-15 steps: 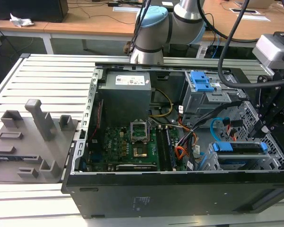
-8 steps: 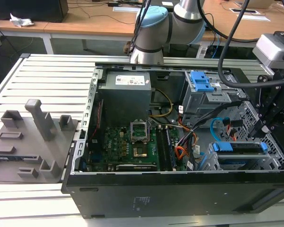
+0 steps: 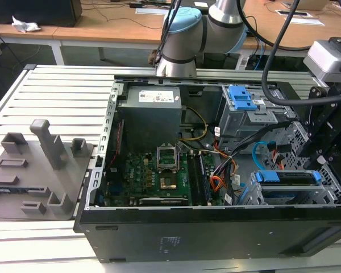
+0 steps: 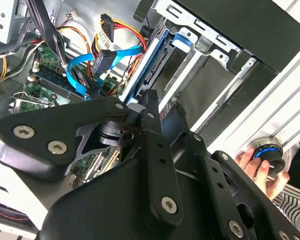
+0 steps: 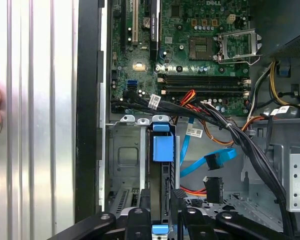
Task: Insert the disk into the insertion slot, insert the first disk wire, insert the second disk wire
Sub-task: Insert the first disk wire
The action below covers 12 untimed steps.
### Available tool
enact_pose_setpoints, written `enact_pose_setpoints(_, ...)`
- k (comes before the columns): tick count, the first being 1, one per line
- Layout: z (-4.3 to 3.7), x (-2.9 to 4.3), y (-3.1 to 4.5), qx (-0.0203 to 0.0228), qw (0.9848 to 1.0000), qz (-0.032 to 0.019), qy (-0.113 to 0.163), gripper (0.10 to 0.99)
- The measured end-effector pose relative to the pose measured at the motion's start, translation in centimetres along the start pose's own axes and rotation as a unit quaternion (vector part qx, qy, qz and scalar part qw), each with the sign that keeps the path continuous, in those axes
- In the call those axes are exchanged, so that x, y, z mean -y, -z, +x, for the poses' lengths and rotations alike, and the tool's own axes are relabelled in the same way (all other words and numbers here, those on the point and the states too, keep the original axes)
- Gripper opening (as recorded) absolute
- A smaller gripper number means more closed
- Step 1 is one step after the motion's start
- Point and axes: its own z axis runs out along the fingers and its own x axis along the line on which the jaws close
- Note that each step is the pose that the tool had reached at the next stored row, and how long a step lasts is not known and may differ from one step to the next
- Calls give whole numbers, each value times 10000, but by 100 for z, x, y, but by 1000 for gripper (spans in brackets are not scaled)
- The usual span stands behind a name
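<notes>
While the claw (image 5: 161, 201) stands over the open computer case (image 3: 216, 233), it looks part open just over the end of the disk (image 5: 163, 150), one finger on either side of the blue carrier in the first wrist view. The disk sits edge-up inside the insertion slot (image 5: 125, 155), the perforated metal cage at the case's corner. In the exterior view the disk (image 3: 287, 177) lies low between the slot (image 3: 298, 198) walls, on the exterior view's right.

Judging by this, the first step, seating the disk, is the one in hand and looks close to finished. Whether the carrier has latched cannot be told.

The second disk wire (image 5: 210, 162) curves in a loop just beside the slot, and its dark plug appears to hang free of the disk. The first disk wire (image 5: 190, 191) lies near it, lower in the case, and also seems unplugged. So both wire steps look undone.

What the work calls for now is a straight, square push along the slot walls, since a tilted carrier could jam against the sheet metal. The loose cables crowd close to the slot, so any grasp there needs care not to snag the neighbouring bundle.

In the second wrist view a person's hand (image 4: 255, 165) rests on a round knob on the worktop (image 3: 57, 96), outside the case.
</notes>
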Motion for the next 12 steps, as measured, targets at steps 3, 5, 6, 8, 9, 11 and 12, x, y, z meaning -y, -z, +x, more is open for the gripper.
enact_pose_setpoints(3,-9,-1,4,-2,10000,0,0,302)
enact_pose_setpoints(5,-52,0,1,0,10000,0,0,302)
enact_pose_setpoints(6,-86,0,1,1,10000,0,0,302)
enact_pose_setpoints(8,-116,0,1,0,10000,0,0,302)
enact_pose_setpoints(9,-129,0,1,0,10000,0,0,302)
enact_pose_setpoints(11,-148,0,1,0,10000,0,0,302)
enact_pose_setpoints(12,-158,0,1,0,10000,0,0,302)
